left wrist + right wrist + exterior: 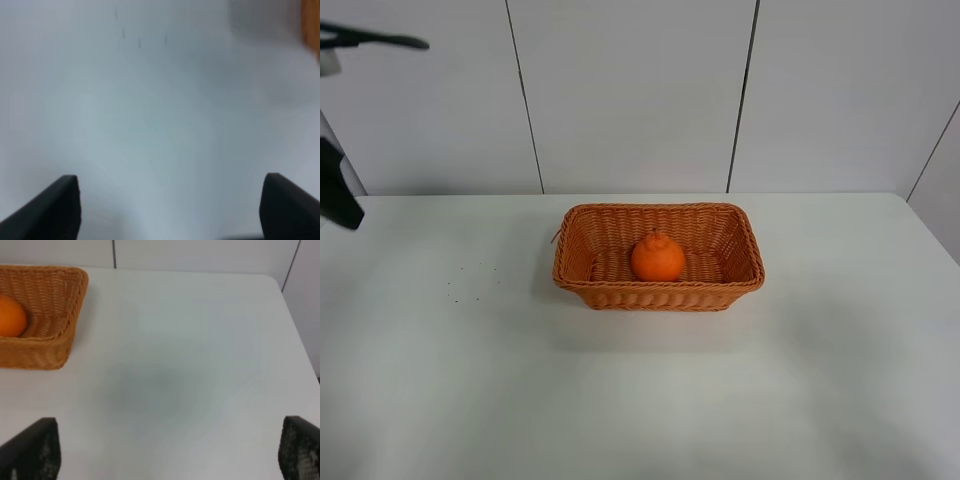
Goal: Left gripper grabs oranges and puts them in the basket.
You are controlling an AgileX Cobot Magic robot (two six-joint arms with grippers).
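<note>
Exterior high view: the orange (657,258) sits inside the wicker basket (658,294) at the middle of the white table (640,400); a black piece of the left arm (338,187) shows at nine o'clock.

Left wrist view: the left gripper (170,207) has its fingers spread wide over bare table, holding nothing.

Right wrist view: the right gripper (170,450) is likewise spread and empty, with the basket and orange at ten o'clock.

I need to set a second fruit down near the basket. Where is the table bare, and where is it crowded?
The table is bare in front of the basket, and on both sides of it out to the table edges. Only tiny dark specks mark the left side. The one crowded spot is the basket itself, where the orange sits mid-floor.
</note>
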